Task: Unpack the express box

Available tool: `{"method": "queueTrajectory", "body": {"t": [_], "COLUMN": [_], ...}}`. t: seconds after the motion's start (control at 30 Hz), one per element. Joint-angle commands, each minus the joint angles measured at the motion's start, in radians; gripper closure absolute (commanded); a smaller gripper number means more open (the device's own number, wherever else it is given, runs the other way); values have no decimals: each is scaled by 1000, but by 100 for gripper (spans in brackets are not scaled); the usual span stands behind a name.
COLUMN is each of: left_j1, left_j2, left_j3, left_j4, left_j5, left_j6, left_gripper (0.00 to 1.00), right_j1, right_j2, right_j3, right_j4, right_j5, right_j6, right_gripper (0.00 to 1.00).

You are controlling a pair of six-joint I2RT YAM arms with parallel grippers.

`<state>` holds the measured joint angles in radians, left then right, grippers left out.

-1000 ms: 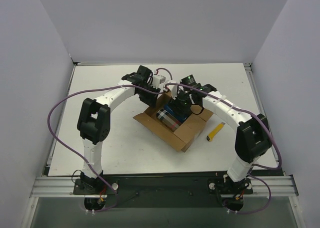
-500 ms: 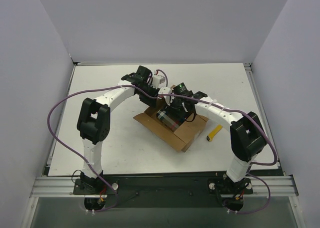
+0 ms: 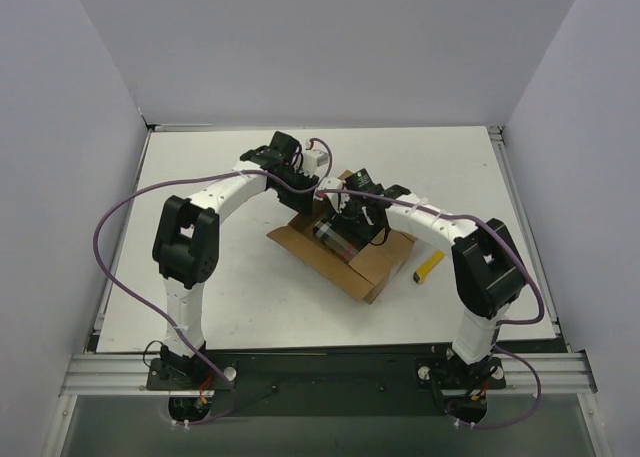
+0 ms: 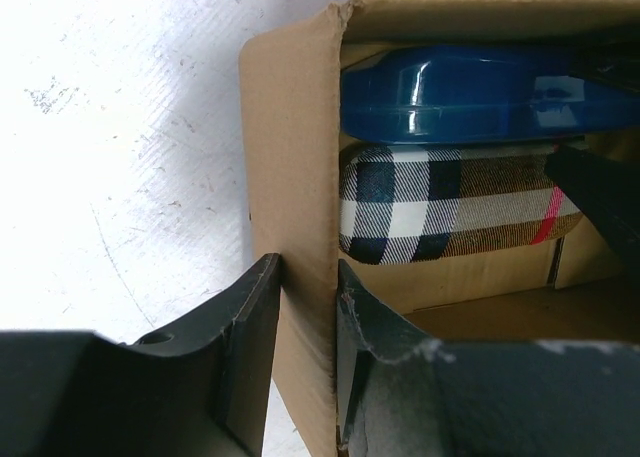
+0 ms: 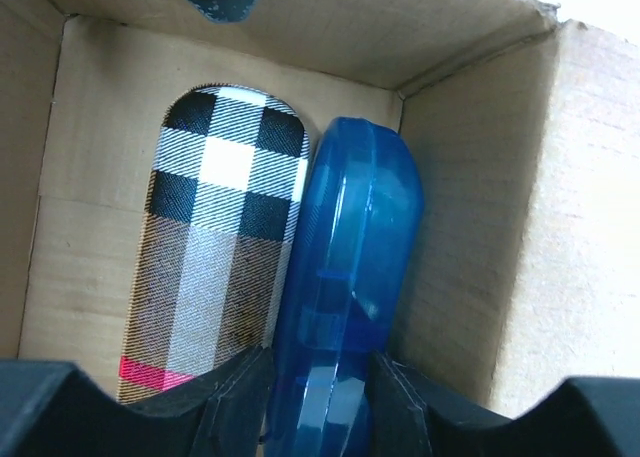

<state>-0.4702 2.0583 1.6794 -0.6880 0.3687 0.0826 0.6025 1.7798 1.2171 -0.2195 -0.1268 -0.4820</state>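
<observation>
The express box [image 3: 372, 267] sits near the middle of the white desk [image 3: 230, 277], turned on a diagonal to its edges. It is plain brown corrugated cardboard, with its top flaps folded out and the inside open to view. Two things lie side by side in it and touch along their length: a glossy blue case [image 5: 350, 257] against one wall, and a plaid case [image 5: 225, 237] in black, white and tan with a red stripe.

The left claw [image 4: 305, 287] is pinched on the box's upright side wall, one finger outside and one inside. The right claw [image 5: 320, 387] reaches down into the box and is closed on the blue case, a finger pressed to each side. A yellow utility knife [image 3: 430, 266] lies on the desk just beside the box's right flap.
</observation>
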Motion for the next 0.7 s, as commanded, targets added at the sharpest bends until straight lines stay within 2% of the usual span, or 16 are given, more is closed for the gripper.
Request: {"method": "queueTrajectory", "body": {"t": [0.0, 0.07, 0.13, 0.17, 0.2, 0.27, 0.3, 0.33, 0.4, 0.47, 0.5, 0.63, 0.67], "left_j1": [-4, -4, -4, -4, -5, -4, -4, -4, -4, -4, -4, -4, -4], "left_j2": [-23, -23, -23, -21, -21, -21, -21, -20, -21, -20, -21, -20, -20], "left_j3": [-26, -26, -24, -23, -20, -18, -20, -20, -23, -23, -26, -29, -29], "left_j4": [-36, -36, -33, -33, -33, -33, -33, -34, -34, -34, -35, -36, -38], "left_j5": [47, 52, 56, 56, 58, 59, 62, 67, 67, 67, 67, 72, 70], "left_j6": [-7, -7, -10, -10, -12, -12, -14, -14, -14, -14, -14, -14, -14], "left_gripper": [65, 65, 65, 65, 65, 65, 65, 65, 65, 65, 65, 64, 64], "right_j1": [2, 0, -1, -1, -1, 0, 3, 0, 0, -9, -16, -30, -29], "right_j2": [127, 142, 145, 138, 139, 151, 156, 159, 164, 159, 156, 133, 122], "right_j3": [18, 53, 58, 38, 36, 42, 47, 54, 70, 90, 104, 145, 153], "right_j4": [-158, -191, -172, -105, -95, -113, -127, -144, -167, -184, -201, -274, -317], "right_j5": [-91, -123, -93, 3, 19, 18, 4, -17, -54, -98, -197, -419, -457], "right_j6": [-9, -23, 3, 40, 68, 59, 45, 34, 25, 31, 28, 2, -22], "right_gripper": [55, 51, 38, 26, 21, 18, 20, 30, 37, 48, 52, 68, 68]}}
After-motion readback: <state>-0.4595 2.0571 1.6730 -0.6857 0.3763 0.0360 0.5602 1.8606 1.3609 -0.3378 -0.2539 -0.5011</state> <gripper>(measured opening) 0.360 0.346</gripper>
